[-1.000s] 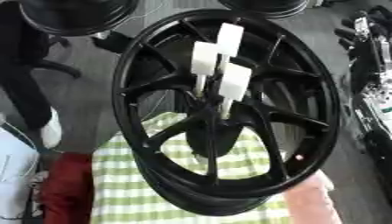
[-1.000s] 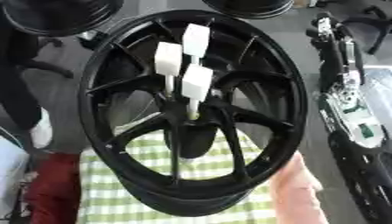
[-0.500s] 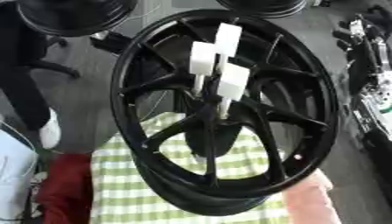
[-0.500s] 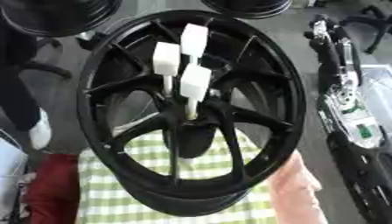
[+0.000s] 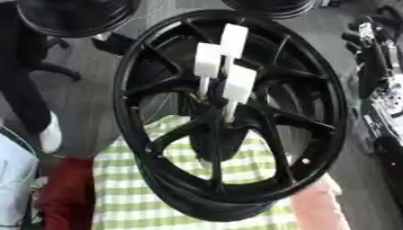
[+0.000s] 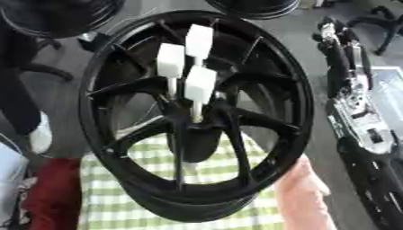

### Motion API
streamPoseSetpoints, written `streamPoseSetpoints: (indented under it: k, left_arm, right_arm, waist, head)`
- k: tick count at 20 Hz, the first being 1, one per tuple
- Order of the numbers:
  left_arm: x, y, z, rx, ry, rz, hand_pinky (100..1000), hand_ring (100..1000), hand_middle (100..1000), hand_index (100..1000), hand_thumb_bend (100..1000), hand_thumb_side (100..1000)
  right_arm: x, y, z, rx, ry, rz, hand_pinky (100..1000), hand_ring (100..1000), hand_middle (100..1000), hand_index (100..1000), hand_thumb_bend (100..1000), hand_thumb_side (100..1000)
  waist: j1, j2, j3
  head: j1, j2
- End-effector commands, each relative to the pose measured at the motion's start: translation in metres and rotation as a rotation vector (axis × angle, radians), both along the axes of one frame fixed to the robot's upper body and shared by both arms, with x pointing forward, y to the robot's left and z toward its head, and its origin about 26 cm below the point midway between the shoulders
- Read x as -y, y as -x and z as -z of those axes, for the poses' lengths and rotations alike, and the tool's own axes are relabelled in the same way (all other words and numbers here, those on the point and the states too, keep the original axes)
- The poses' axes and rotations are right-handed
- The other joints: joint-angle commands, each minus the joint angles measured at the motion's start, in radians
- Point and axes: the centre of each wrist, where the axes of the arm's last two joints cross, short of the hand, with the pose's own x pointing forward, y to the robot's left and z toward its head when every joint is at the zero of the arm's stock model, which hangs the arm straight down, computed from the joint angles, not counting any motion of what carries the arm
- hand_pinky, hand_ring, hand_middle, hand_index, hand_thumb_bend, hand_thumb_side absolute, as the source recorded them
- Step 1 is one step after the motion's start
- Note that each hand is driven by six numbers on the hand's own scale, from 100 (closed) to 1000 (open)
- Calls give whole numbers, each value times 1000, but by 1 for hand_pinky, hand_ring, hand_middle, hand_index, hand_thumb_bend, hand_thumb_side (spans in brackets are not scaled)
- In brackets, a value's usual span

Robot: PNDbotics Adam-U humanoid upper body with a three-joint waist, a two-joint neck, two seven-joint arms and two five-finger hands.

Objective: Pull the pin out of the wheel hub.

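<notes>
The wheel hub is a black, glossy, multi-spoke alloy rim. It lies nearly flat with its spoked face turned up. Its lower rim is over a green-and-white checked cloth of soft woven texture, well in front of the cloth's far edge. That edge shows through the gaps between the spokes, with grey floor behind the upper half of the wheel.

Three pins project from the centre where the spokes meet. Each is a thin pale shaft capped by a white, cube-like block.
- The nearest pin is the lowest of the three.
- The second pin stands up and to its left.
- The third pin is the highest.

All three are seated in the hub.

A pink, soft-looking object lies at the cloth's right edge, just beside the lower rim. A red fabric lies at the cloth's left edge. Your black-and-silver right arm runs along the right side, apart from the wheel.

Your right hand shows open and empty at the top right of both views; your left hand is out of view, and nothing grips a pin.

Compared with one second ago, the wheel, the three pins and the cloth stand unchanged.
</notes>
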Motion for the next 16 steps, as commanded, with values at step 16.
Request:
streamPoseSetpoints:
  k: [16]
  left_arm:
    - [58,14,-37,-264,-529,298,749,829,841,910,228,932]
  right_arm:
    - [8,2,-12,0,71,-5,929,798,762,796,100,586]
  waist:
    - [17,-21,1]
  head:
    - [-5,6]
